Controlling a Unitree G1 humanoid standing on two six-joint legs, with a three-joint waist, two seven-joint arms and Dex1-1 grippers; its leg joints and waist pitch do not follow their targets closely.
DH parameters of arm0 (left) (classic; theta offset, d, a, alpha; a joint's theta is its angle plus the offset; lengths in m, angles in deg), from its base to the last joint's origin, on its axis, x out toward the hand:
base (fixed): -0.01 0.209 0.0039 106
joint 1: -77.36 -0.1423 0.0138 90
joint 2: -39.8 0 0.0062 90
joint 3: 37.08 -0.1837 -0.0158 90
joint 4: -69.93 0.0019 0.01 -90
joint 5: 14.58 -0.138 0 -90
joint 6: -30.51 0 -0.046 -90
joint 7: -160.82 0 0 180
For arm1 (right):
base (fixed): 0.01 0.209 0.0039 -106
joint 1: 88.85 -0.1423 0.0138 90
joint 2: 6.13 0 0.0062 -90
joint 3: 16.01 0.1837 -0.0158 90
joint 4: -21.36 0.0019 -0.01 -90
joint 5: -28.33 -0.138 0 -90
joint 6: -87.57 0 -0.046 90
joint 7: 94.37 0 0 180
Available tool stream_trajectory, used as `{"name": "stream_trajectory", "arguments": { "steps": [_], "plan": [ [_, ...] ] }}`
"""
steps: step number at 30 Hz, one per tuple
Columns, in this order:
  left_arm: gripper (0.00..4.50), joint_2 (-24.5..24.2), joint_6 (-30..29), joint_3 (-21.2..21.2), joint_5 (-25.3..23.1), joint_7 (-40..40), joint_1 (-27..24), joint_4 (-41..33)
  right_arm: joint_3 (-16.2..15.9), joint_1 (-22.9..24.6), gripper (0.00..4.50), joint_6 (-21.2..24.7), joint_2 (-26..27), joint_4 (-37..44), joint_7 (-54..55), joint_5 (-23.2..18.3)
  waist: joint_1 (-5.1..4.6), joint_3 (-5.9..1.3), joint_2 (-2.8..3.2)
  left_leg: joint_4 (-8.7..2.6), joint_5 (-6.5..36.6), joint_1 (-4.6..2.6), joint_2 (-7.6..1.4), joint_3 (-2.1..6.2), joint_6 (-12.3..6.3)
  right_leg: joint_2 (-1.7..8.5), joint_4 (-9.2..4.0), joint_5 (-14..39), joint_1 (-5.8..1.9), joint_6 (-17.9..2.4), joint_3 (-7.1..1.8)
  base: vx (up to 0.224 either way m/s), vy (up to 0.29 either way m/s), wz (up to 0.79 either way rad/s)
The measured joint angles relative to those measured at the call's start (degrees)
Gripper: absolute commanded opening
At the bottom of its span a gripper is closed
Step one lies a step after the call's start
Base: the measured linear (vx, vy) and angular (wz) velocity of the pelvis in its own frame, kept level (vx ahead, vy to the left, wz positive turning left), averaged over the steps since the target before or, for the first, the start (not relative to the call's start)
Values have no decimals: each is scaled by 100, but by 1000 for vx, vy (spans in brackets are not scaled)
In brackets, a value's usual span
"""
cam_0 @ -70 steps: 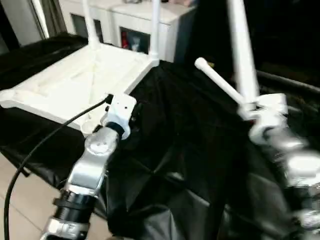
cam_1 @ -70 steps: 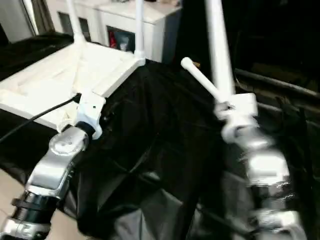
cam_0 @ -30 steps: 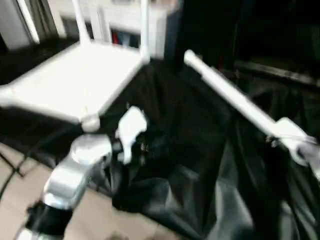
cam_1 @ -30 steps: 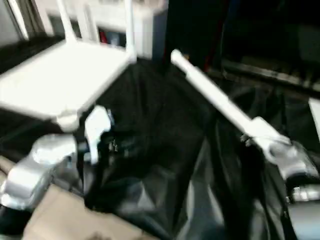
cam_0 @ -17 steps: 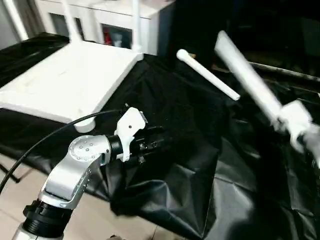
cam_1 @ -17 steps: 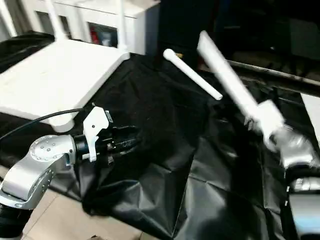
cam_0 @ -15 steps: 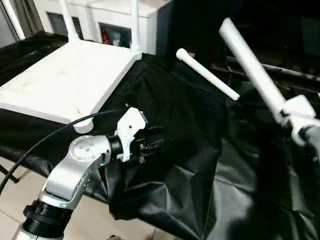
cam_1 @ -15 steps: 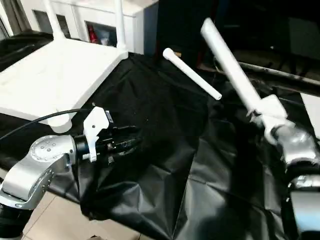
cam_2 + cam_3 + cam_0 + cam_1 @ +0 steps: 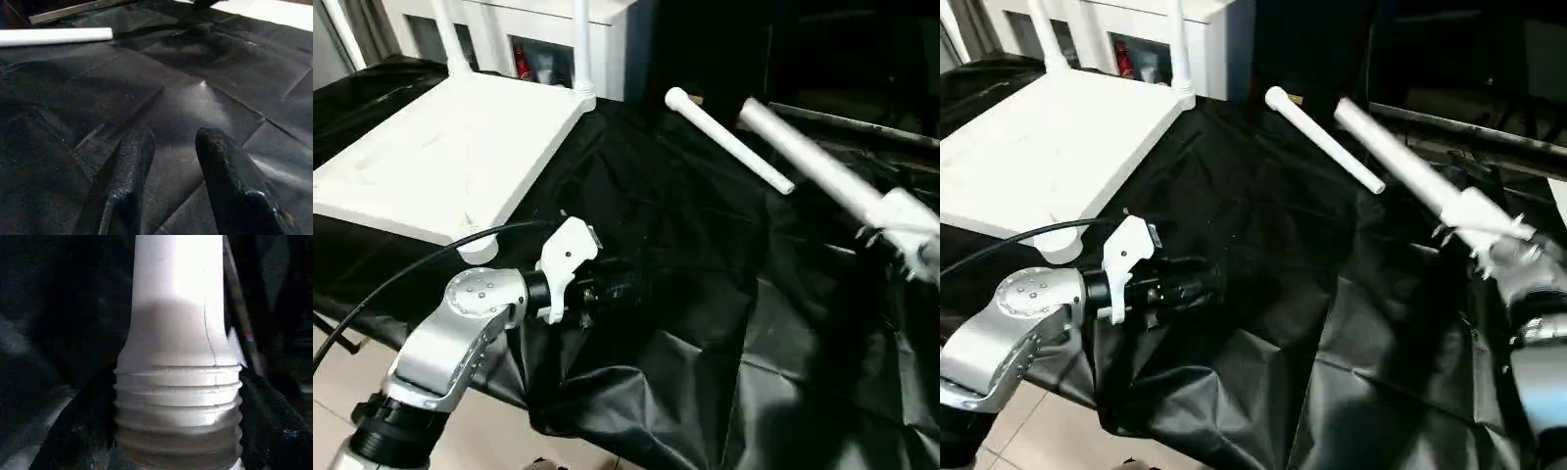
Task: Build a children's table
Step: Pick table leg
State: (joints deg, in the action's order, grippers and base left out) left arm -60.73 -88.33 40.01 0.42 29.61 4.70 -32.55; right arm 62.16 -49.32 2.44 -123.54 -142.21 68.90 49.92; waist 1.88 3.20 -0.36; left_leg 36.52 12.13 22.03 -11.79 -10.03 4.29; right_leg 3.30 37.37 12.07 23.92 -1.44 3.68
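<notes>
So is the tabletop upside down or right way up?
Upside down: the tabletop lies on the black sheet with two legs standing up from its far corners.

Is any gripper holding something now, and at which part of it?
The right gripper holds a white leg at its threaded end. The left gripper is open and holds nothing.

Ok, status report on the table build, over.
Right gripper shut on leg. Left gripper open, empty. Spare leg on black sheet; tabletop has two legs fitted.
</notes>
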Motion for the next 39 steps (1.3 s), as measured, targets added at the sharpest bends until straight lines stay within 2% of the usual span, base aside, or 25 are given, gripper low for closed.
{"name": "stream_trajectory", "arguments": {
  "steps": [5,10,16,32,39],
  "plan": [
    [189,-83,-142,-39,32,100,-9,-18,-446,-17,274,123,0,-208,-93,433,-3,-2,36,1,-1,1,1,-3,1,1,0,-7,0,-8,-4,0,0,0],
    [189,-117,-191,-50,62,116,-9,-23,-662,-17,274,135,0,-254,-111,647,-11,-6,64,1,-1,1,-2,-4,1,-1,1,-8,1,-8,-3,0,0,0],
    [189,-162,-222,-50,99,189,-9,-25,-674,-42,274,116,113,-254,-130,715,-18,-7,65,1,-1,0,-2,-8,1,-1,1,-11,-5,-11,-6,0,0,0],
    [189,-183,-238,-55,102,170,-8,-32,-685,-36,274,-58,1026,-69,-345,623,-11,-8,66,1,-4,-2,-2,-8,5,-1,7,-13,-9,-11,-7,0,0,0],
    [189,-182,-236,-60,100,153,-7,-31,-694,-36,274,-57,1192,86,-368,625,-17,-8,61,1,-6,-3,-2,-7,8,-1,7,-13,-12,-11,-7,0,0,0]
  ]
}}
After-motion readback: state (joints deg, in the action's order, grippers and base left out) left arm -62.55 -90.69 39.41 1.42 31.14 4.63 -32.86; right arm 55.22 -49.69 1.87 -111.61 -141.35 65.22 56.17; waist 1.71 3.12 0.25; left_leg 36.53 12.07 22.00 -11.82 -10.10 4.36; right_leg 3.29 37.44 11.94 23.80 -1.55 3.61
